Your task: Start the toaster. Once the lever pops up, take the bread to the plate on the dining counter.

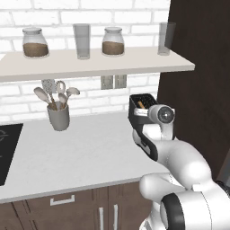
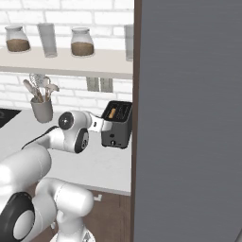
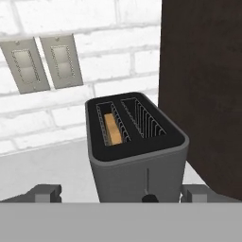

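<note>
The black toaster [image 3: 137, 158] stands on the white worktop against the brick wall, close in front of the hand. A tan slice of bread [image 3: 113, 128] sits low in its left slot. A small dark lever knob [image 3: 150, 198] shows low on the front face. My gripper [image 3: 122, 194] is open, with one fingertip [image 3: 45, 193] on each side of the toaster's front, touching nothing. From the right base view the toaster [image 2: 118, 125] sits just past the hand, bread [image 2: 112, 113] in the slot. In the left base view the arm covers part of the toaster [image 1: 143, 104]. The plate and dining counter are out of view.
A tall dark cabinet side [image 3: 203, 94] stands right beside the toaster. Two wall outlets [image 3: 42, 64] are behind it. A grey utensil cup [image 1: 58, 117] stands to the left, a black cooktop [image 1: 6, 148] further left. A shelf [image 1: 90, 63] with jars and glasses hangs above.
</note>
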### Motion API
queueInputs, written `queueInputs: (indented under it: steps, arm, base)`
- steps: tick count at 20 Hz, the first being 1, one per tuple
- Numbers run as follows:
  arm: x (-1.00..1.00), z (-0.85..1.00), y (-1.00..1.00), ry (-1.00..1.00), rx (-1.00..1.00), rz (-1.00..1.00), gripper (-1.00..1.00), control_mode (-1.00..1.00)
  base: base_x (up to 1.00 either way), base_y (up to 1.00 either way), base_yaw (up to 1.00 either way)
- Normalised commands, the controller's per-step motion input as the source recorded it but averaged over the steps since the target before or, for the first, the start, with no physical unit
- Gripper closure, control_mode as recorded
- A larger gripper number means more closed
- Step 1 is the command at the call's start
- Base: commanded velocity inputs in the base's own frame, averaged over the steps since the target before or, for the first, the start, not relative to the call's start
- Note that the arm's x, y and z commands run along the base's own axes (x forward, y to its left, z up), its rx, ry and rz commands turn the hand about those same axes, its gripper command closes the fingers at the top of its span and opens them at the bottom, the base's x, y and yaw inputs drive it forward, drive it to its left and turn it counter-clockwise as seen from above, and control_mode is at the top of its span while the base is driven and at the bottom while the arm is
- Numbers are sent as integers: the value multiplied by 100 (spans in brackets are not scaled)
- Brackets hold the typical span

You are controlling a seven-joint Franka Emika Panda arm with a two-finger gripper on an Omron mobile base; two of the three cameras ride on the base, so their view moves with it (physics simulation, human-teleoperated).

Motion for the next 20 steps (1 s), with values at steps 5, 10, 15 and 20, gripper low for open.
queueInputs:
  steps: [5,10,15,20]
  arm:
    - [0,0,0,0,0,0,-100,-100]
    - [0,0,0,4,0,0,-100,-100]
    - [0,0,0,2,0,0,-100,-100]
    - [0,0,0,0,0,0,-100,-100]
  base:
    - [0,0,0]
    - [0,0,0]
    - [0,0,0]
    - [0,0,0]
